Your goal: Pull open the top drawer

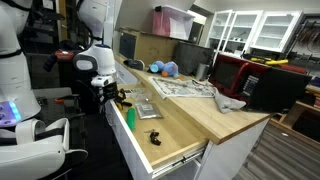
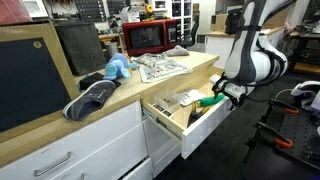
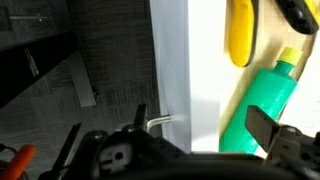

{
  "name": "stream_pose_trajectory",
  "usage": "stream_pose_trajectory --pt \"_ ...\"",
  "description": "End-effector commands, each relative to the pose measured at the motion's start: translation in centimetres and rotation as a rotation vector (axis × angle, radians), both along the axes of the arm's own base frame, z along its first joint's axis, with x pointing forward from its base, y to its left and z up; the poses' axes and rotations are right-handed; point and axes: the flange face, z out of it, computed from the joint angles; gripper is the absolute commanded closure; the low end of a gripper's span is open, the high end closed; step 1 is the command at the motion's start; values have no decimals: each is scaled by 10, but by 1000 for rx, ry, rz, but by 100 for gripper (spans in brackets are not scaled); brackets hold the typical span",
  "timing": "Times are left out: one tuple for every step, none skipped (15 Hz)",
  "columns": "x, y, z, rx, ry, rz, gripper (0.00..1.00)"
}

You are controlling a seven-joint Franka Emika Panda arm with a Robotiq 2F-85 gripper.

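Note:
The top drawer [image 1: 172,143] stands pulled far out from under the wooden counter in both exterior views, its white front panel [image 2: 203,128] facing away from the cabinet. Its pale wood interior holds a green bottle [image 3: 268,95], a yellow item [image 3: 238,30], papers and a small dark item [image 1: 154,137]. My gripper [image 2: 226,93] is open at the drawer's front. In the wrist view [image 3: 200,125] its fingers straddle the white panel [image 3: 170,60]: one is outside by the small metal handle [image 3: 160,122], the other inside over the green bottle.
On the counter are a red microwave [image 2: 150,35], a blue toy [image 2: 118,68], newspapers [image 1: 185,88] and a grey cloth [image 2: 92,98]. Taller white drawer fronts [image 2: 70,155] are shut beside the open drawer. A stand with red parts [image 2: 280,125] is near the arm.

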Motion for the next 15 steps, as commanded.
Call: stream_pose_trajectory --pt "18 15 44 -73 -103 60 0" --pt "9 17 61 -81 -128 83 0" --pt "15 23 68 -93 -147 109 0" --pt "25 31 75 -98 -168 140 0" --pt "24 39 84 -101 -184 182 0" --pt "27 44 93 -106 -204 219 0" --pt "28 50 104 -95 -223 257 0" --pt "18 51 115 -89 -233 297 0" --pt "29 55 121 -74 -240 334 0" --pt "37 57 125 -58 -238 369 0" --pt "38 58 130 -50 -239 404 0" --pt "39 56 132 -36 -228 443 0" --pt "30 51 131 -38 -210 477 0" --pt "40 50 127 -26 -195 511 0" --pt "39 46 122 -21 -173 539 0"
